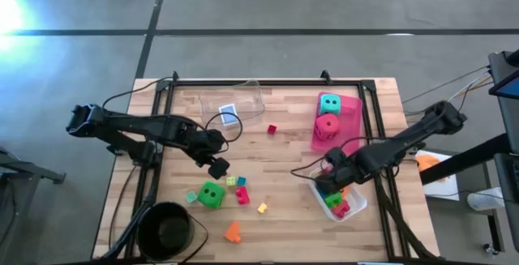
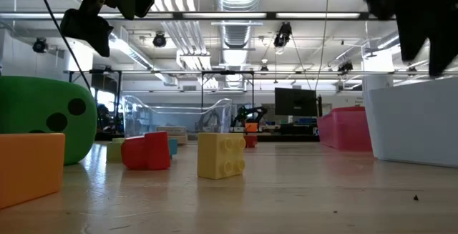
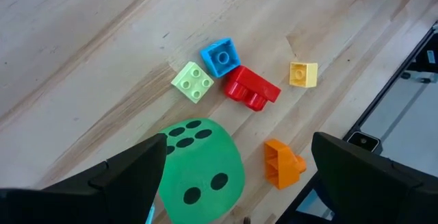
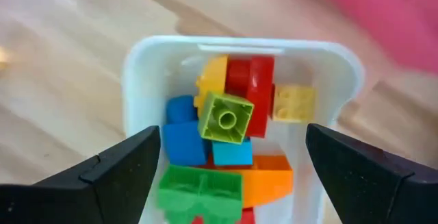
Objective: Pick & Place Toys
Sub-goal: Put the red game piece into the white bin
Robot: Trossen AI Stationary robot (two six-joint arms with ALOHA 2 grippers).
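We have our right gripper [image 4: 229,172] hovering above the white tray [image 1: 358,203] at the table's right front, fingers spread wide and holding nothing; a light green brick [image 4: 226,118] sits on top of the heap of blue, red, yellow, orange and green bricks already inside, so we judge this arm is at the drop-off end of a placing step. Our left gripper [image 3: 236,183] hangs over the loose toys left of centre, also wide open and empty, with the green die [image 3: 198,169] just below it and 5 bricks beyond: a pale green brick [image 3: 193,81], a blue brick [image 3: 220,57] touching a red brick [image 3: 252,88], a yellow brick [image 3: 303,74] and an orange brick [image 3: 282,163]. The teal die [image 1: 329,103] and red die [image 1: 328,125] already rest in the pink tray [image 1: 354,113]. A small red brick [image 1: 272,129] lies alone mid-table, near the clear tray [image 1: 243,95]. Next, we think the left arm must descend squarely over the green die or 1 brick, keeping its fingers clear of the neighbours, before closing.
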